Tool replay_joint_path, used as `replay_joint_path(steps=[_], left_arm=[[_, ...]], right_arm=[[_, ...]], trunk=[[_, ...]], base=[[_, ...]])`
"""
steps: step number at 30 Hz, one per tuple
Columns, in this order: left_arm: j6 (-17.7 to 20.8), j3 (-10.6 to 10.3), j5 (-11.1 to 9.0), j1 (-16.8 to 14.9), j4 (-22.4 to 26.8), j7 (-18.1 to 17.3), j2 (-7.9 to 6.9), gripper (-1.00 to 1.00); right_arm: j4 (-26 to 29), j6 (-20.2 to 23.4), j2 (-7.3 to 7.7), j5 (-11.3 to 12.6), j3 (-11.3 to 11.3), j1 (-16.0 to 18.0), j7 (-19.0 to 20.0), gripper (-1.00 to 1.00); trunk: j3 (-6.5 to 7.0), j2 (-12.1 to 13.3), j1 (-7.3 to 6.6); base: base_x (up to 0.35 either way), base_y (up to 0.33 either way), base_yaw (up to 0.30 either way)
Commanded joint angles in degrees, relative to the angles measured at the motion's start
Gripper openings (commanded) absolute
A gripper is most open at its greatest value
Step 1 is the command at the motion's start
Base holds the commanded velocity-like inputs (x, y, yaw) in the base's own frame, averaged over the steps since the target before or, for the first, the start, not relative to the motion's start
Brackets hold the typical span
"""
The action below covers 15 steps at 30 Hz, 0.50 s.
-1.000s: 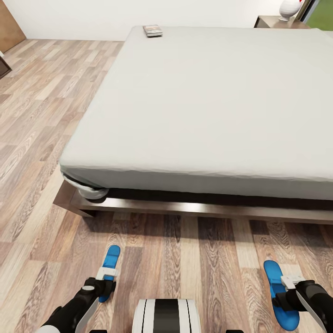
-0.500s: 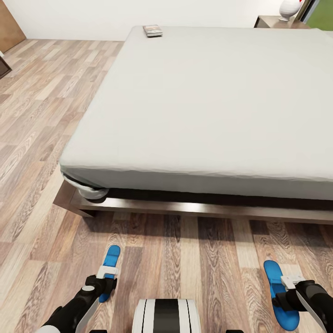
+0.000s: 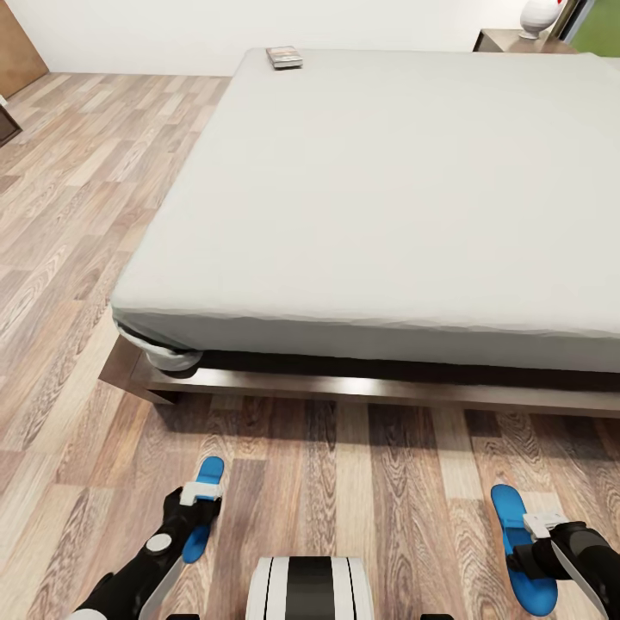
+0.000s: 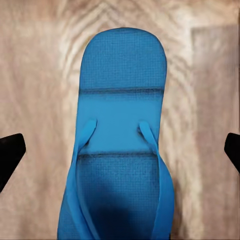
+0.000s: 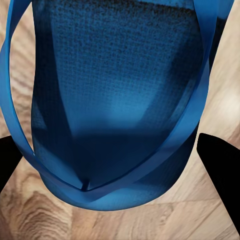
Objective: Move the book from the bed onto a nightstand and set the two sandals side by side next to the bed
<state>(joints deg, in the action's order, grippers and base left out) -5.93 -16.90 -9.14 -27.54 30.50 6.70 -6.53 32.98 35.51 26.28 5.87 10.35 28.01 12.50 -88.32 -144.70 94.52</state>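
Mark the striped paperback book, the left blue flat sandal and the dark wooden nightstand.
Striped paperback book [image 3: 284, 57], head view, middle of its cover.
Left blue flat sandal [image 4: 122, 75], left wrist view, bare sole ahead of the straps.
Dark wooden nightstand [image 3: 501, 40], head view, bare part of its top.

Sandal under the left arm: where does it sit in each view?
Head view: left sandal on the floor, bottom left, under the left gripper.
Left wrist view: centre, between open jaws.
Right wrist view: the other sandal, close up.
Shared landmark: wood-plank floor.

Bright blue sandals [image 4: 120, 145], off-white bed [image 3: 387, 189]
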Motion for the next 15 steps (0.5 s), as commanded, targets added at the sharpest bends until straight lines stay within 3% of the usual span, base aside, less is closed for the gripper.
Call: replay_joint_path(steps=[1,6,15], left_arm=[[-2.06,-0.50,-0.61,0.00,-0.09,0.36,-0.11,1.00],[-7.78,-0.50,-0.61,0.38,-0.23,0.15,-0.22,1.00],[-9.05,-0.45,-0.68,0.47,-0.26,0.07,-0.23,1.00]], right_arm=[[0.07,0.26,0.09,0.60,0.38,0.02,-0.20,-1.00],[0.07,0.25,0.09,0.56,0.38,0.02,-0.20,-1.00],[0.05,0.26,0.09,0.56,0.38,0.02,-0.20,-1.00]], trunk=[[-0.03,-0.01,-0.01],[-0.03,-0.01,-0.01],[-0.03,-0.01,-0.01]], base=[[0.000,0.000,0.000],[0.000,0.000,0.000],[0.000,0.000,0.000]])
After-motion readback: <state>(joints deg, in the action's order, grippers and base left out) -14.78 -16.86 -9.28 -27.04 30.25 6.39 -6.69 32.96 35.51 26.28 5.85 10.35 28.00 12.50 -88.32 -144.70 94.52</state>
